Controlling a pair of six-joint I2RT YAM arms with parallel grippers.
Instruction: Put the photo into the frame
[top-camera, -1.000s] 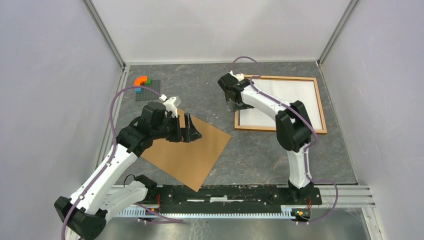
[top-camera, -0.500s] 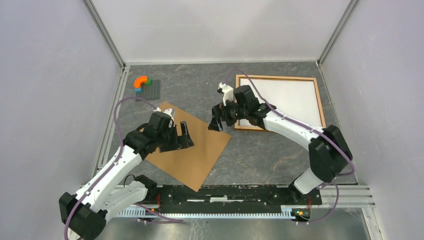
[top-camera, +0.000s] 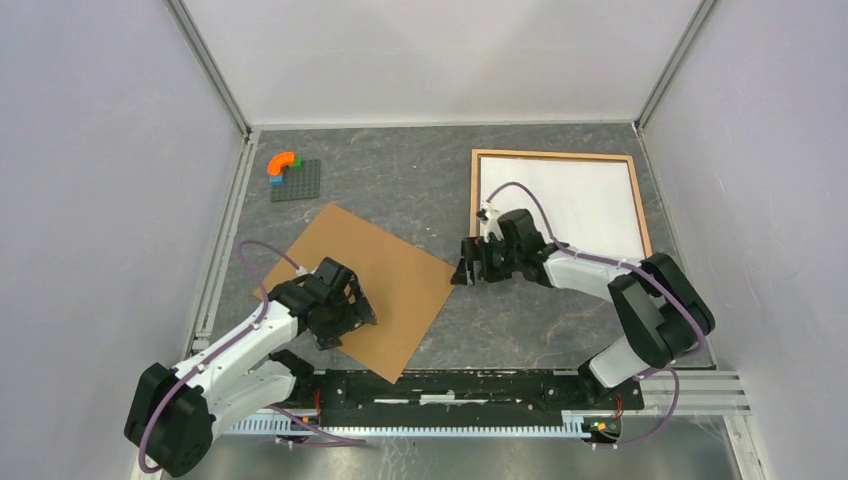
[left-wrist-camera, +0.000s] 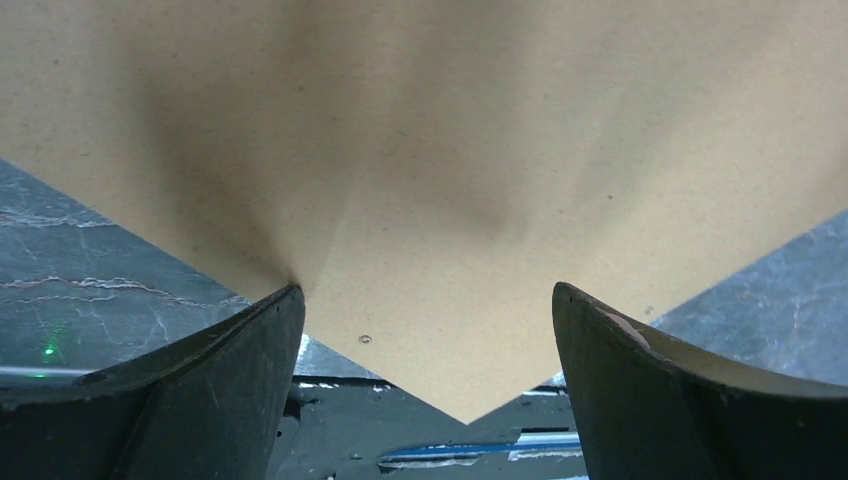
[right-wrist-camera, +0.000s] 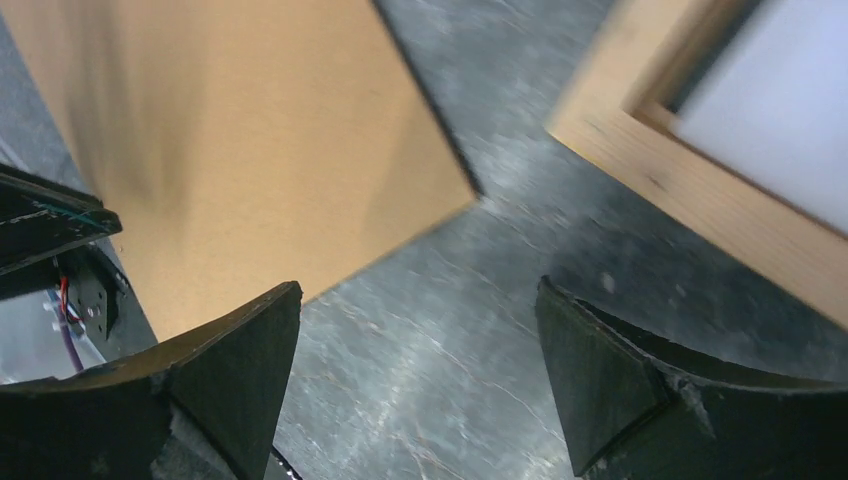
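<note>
Top camera: the large, thin rectangular frame of light brown wood (top-camera: 555, 154) lies flat at the far right of the dark grey marbled table (top-camera: 400, 185), with a white rectangular sheet (top-camera: 585, 195) filling its opening. A plain brown flat backing board (top-camera: 385, 270) lies turned cornerwise at the near left, apart from the frame. The left jaws stand spread wide over the board's near left edge, grasping nothing. The right jaws, likewise released and empty, hang low between the board's right corner and the frame's near left corner. An orange curved toy block (top-camera: 283, 161) sits on a small dark grey studded plate (top-camera: 298, 181) at the far left

Left wrist camera: the left jaws are parted over the board (left-wrist-camera: 430, 150), whose corner points down between them, with table (left-wrist-camera: 90, 260) on either side

Right wrist camera: the right jaws are parted above bare table (right-wrist-camera: 480, 330). The board's corner (right-wrist-camera: 230, 130) is at upper left, and the frame's moulding (right-wrist-camera: 690, 190) with the white sheet (right-wrist-camera: 790, 90) inside it is at upper right
</note>
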